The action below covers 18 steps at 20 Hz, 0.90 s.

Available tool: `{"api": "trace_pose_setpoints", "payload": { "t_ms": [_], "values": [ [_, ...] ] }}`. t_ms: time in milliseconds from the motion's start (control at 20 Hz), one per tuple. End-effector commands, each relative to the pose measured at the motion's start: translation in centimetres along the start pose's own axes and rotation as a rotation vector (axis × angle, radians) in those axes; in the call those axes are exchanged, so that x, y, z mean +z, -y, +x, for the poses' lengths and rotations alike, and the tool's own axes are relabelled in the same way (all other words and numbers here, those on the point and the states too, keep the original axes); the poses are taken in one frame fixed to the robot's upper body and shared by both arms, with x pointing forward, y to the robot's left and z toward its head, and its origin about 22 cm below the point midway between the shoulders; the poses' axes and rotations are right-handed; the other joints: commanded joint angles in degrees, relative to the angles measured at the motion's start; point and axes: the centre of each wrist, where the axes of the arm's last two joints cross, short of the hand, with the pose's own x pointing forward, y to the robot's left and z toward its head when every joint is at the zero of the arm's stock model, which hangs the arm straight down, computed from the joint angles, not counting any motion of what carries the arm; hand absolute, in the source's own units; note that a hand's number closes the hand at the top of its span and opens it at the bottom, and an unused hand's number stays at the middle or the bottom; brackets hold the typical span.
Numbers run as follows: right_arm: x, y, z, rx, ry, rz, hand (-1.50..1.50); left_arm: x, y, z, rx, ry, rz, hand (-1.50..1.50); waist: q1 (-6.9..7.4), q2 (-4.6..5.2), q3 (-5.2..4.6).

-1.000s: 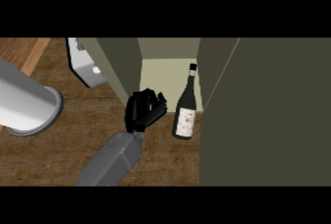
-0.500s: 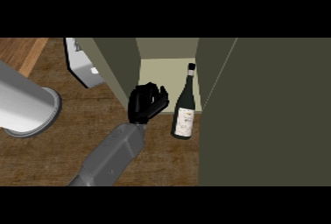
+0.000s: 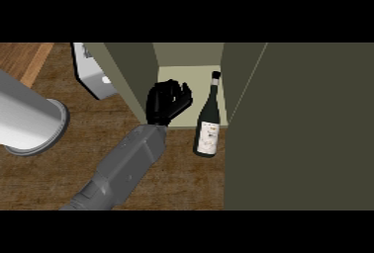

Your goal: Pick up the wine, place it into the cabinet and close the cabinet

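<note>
Fingers: the fingers of the left hand are loosely curled together, pointing into the cabinet mouth. They clamp on nothing.

Contact: they stand just beside the wine bottle, on its left, with a narrow gap between. I see no touch on the glass.

Right hand: it shows in no view.

Wine: the bottle is on its side and free at the open front of the cabinet. Its neck shows against the pale interior and its foot against the wooden tabletop. Whether it is fully inside I cannot tell; it looks to sit at the threshold.

Door: the cabinet door is open, a broad dark panel filling the right of the view, close beside the bottle.

Stage: by my reading, 1 step is done or nearly done (placing) and 1 is left (closing).

Risk 1: if the foot lies across the lip, a swung door would strike the bottle and could shift it or stay ajar.

Risk 2: the hand is near the bottle, so a sideways move to the right could push it away.

Risk 3: the door lies beyond the bottle from this hand, so reaching it means passing the glass closely.

Margin: a grey cylinder at the left stands well apart.
</note>
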Motion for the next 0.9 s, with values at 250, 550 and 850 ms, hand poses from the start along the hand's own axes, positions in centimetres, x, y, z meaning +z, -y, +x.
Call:
{"api": "trace_pose_setpoints", "payload": {
  "t_ms": [250, 550, 850],
  "values": [
    [-0.7, -0.8, 1.1, 0.026, 0.015, 0.012, -1.5, -2.6, -0.5, 1.1, -0.062, -0.057, 0.039, 1.5, -0.06, 0.19, -0.02],
    [-0.5, -0.2, 0.2, -0.014, 0.013, 0.013, -1.5, -1.5, -1.4, -0.1, -0.084, -0.053, 0.086, 1.5, -1.2, 0.38, -0.02],
    [0.1, 1.1, 0.6, -0.006, 0.012, 0.025, -1.5, -3.0, -1.0, 1.1, -0.065, 0.008, 0.128, 1.5, -1.24, 0.4, -0.01]
  ]
}}
